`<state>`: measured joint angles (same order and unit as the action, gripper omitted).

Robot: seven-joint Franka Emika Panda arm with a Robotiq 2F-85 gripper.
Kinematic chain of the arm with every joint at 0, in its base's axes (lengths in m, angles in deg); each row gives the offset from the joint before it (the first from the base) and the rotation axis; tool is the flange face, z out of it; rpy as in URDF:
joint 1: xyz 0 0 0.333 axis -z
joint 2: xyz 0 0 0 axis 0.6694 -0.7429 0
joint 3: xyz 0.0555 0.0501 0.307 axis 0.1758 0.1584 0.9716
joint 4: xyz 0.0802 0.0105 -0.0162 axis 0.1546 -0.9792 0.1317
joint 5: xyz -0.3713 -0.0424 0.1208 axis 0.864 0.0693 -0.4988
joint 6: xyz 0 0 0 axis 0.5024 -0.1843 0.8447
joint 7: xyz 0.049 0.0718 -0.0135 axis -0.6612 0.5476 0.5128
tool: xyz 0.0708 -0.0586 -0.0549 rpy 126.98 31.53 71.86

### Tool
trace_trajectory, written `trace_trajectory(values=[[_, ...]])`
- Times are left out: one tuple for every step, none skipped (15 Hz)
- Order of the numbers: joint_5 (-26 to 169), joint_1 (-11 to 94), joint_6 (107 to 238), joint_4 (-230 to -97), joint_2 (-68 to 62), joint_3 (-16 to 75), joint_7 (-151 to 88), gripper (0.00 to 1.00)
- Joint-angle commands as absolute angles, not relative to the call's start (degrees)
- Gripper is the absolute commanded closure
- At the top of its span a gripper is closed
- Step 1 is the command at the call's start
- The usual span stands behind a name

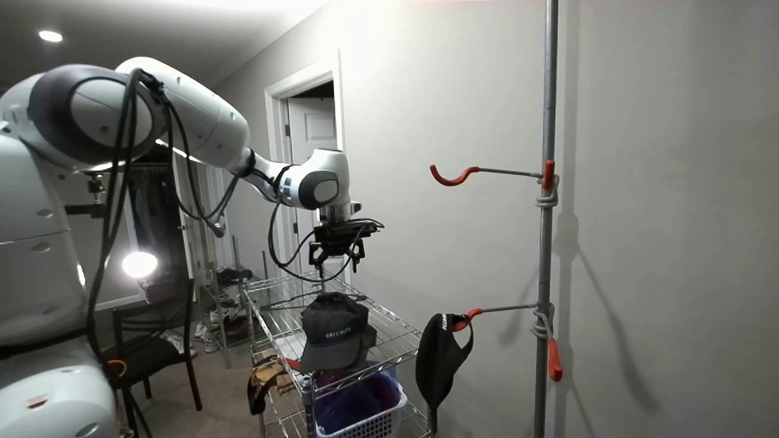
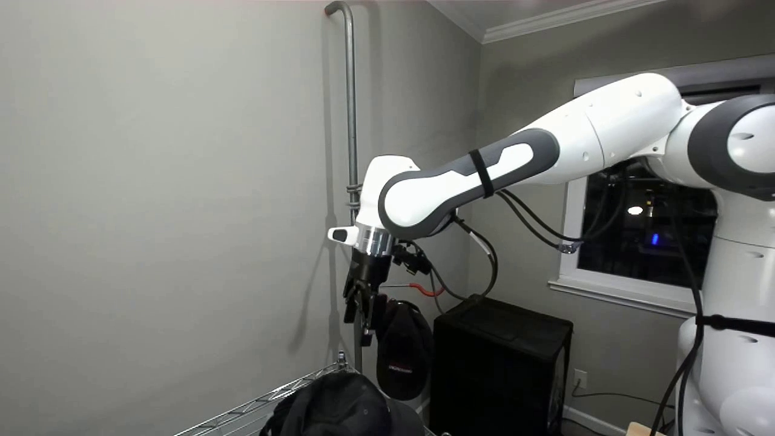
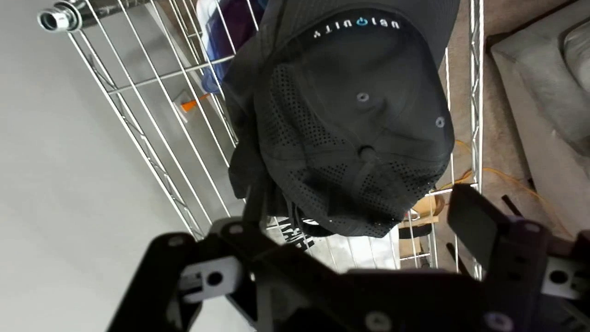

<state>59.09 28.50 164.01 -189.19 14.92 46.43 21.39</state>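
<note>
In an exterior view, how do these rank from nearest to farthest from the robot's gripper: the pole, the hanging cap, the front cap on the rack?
1. Front cap: on the rack, below the gripper.
2. Hanging cap: lower than the gripper, toward the picture's right.
3. Pole: farther right, beyond the hanging cap.

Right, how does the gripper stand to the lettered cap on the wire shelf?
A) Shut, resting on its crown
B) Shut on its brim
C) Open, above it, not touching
C: both exterior views show a gap between the gripper and the lettered cap below, and in the wrist view the fingers are spread wide.
</note>
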Motion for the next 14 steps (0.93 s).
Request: trace_trajectory(values=[[58.10,27.87,163.84,-186.97,9.73,47.37,26.98,0.00],[57.86,27.94,163.95,-186.84,8.59,47.73,28.65,0.00],[57.65,28.07,164.44,-186.83,7.55,48.02,30.61,0.00],[57.96,28.23,165.26,-186.77,6.41,48.31,31.72,0.00],[58.05,28.46,166.17,-186.63,5.35,48.49,32.99,0.00],[58.09,28.64,166.94,-186.42,4.37,48.66,34.13,0.00],[58.10,28.81,167.93,-186.29,3.64,48.80,35.07,0.00],[57.95,29.01,169.26,-186.14,2.94,49.00,36.24,0.00],[58.10,29.15,170.43,-185.89,2.33,49.17,37.20,0.00],[58.24,29.25,171.87,-185.51,1.45,49.30,38.10,0.00],[58.05,29.39,172.54,-184.93,0.57,49.48,38.80,0.00],[58.24,29.46,173.39,-184.38,-0.15,49.60,39.06,0.00],[58.15,29.61,173.76,-183.72,-0.90,49.85,39.38,0.00],[58.36,29.75,174.05,-183.24,-1.49,50.05,39.50,0.00]])
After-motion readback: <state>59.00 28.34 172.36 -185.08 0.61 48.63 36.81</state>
